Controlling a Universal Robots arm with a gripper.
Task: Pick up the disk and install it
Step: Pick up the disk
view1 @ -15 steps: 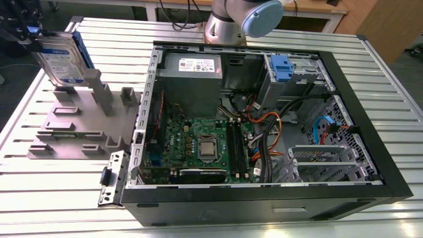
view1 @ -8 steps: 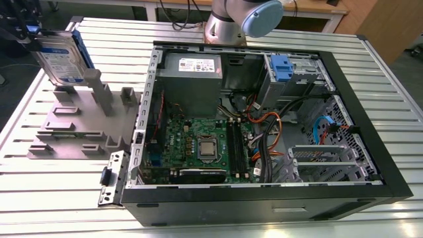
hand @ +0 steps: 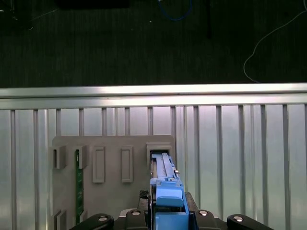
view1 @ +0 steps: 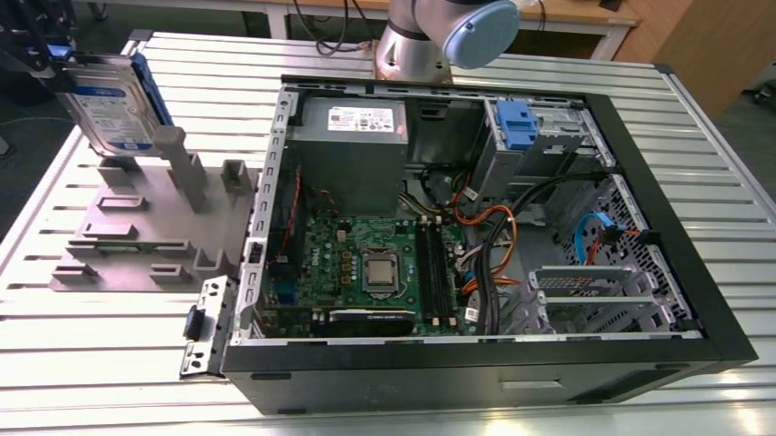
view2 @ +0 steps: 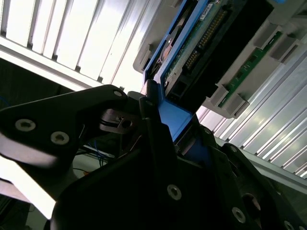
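Half done at best: gripper (view2: 165, 127) jaws closed on blue bracket of disk (view1: 112, 107), upper left of exterior view, upright at grey holder (view1: 127, 232); unclear whether fully out of slot. Not yet installed in open computer case (view1: 679, 182), centre-right. Silver body, white-and-blue label, blue edge frame, connector pins visible in second wrist view.

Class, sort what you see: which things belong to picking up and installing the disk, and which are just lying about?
Job in hand: disk, clamped in the gripper; open computer case, likely the install site.

Lying about: grey fixture; green board standing in it; power supply; orange cables.
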